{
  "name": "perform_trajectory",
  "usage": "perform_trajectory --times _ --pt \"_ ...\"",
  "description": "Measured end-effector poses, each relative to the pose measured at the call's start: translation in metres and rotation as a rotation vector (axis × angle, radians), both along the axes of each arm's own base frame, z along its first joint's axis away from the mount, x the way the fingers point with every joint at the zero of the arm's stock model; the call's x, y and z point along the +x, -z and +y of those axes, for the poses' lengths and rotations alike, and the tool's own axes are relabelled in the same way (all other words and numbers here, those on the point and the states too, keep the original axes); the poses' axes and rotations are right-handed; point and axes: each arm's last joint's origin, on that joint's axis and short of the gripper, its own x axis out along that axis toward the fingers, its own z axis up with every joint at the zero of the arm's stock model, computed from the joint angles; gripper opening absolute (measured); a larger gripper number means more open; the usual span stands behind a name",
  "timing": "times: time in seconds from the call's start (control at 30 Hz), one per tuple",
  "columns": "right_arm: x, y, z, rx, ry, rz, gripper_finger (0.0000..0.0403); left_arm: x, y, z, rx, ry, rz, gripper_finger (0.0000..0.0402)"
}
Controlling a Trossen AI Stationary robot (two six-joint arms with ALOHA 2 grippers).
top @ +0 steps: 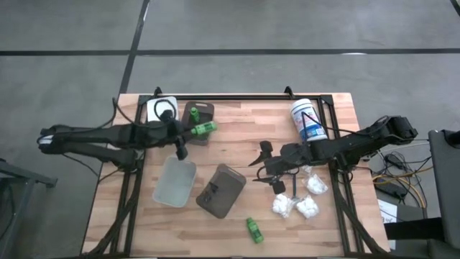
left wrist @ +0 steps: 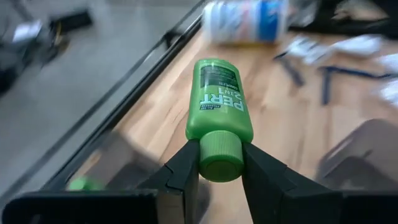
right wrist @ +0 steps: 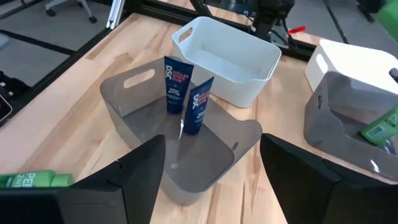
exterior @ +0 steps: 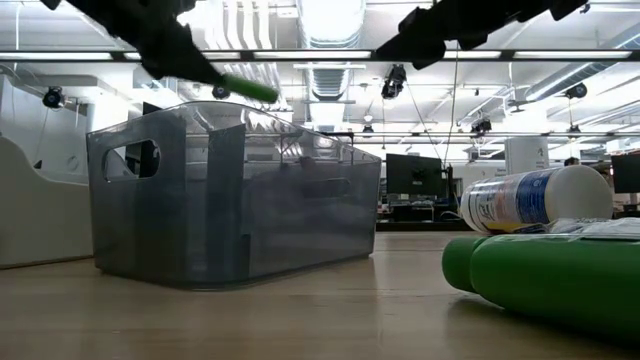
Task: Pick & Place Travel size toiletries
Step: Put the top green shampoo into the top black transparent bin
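Observation:
My left gripper is shut on a small green bottle above the dark tray at the table's far left. Another green bottle lies in that tray. A third green bottle lies on its side near the table's front edge. White packets lie in a heap at the right. Two blue tubes stand leaning in the brown tray. My right gripper hovers open right of that tray, with nothing between its fingers. My left gripper pinches the bottle's round cap between its two fingers. The fingers come from the table's left, slanting a little downward. The bottle's body sticks out past the fingertips toward the right, lifted clear above the dark tray.
A white tray stands at the far left corner, and a pale grey tray left of the brown one. A large white tub with a blue label lies at the far right. The black frame rail runs along the far edge.

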Motion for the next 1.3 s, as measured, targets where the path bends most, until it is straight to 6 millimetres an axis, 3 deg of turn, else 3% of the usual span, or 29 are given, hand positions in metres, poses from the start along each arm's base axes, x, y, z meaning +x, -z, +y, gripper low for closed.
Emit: perform_trajectory --times 0.23,0.5,0.97,1.3 --pt "0.000 0.000 0.000 0.000 -0.001 0.004 0.0230 -0.010 -0.001 0.022 -0.108 -0.144 0.122 0.0101" --pt "0.000 0.000 0.000 0.000 -0.002 0.004 0.0219 -0.001 0.003 0.050 -0.291 -0.234 0.306 0.0101" --pt "-0.001 0.003 0.000 -0.003 -0.002 0.023 0.0253 0.042 -0.005 0.099 -0.486 -0.352 0.698 0.0103" --pt "-0.002 0.006 0.000 -0.007 -0.002 0.043 0.0271 0.083 0.005 0.123 -0.543 -0.332 0.955 0.0103"
